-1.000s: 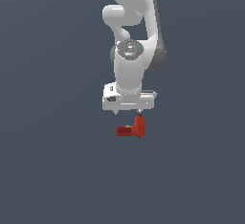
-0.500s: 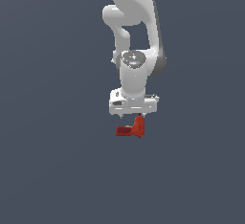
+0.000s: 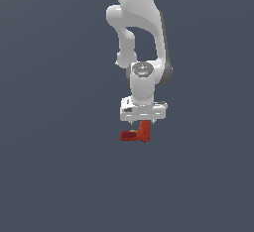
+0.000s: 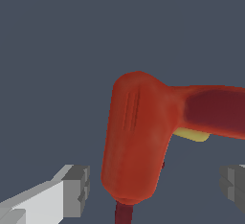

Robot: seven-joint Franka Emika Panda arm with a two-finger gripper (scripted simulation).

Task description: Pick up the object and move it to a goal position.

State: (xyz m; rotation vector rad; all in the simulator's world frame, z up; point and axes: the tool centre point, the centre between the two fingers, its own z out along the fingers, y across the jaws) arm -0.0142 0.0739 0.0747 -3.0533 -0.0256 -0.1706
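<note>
The object (image 3: 136, 133) is a small L-shaped red-orange toy drill that lies on the grey floor, with a darker red stub pointing to the exterior view's left. My white gripper (image 3: 142, 121) hangs straight down just above it. In the wrist view the object (image 4: 136, 137) fills the middle, and a yellow patch (image 4: 191, 135) shows under its arm. My gripper (image 4: 154, 189) is open. One grey fingertip (image 4: 76, 189) and the other fingertip (image 4: 234, 182) stand on either side of the drill's body with gaps, not touching it.
Plain dark grey floor (image 3: 59, 176) lies all around. The white arm (image 3: 141, 32) rises above the gripper. No goal marker shows in either view.
The gripper has come down a little closer to the object and the arm's upper joints have shifted. The object has not moved.
</note>
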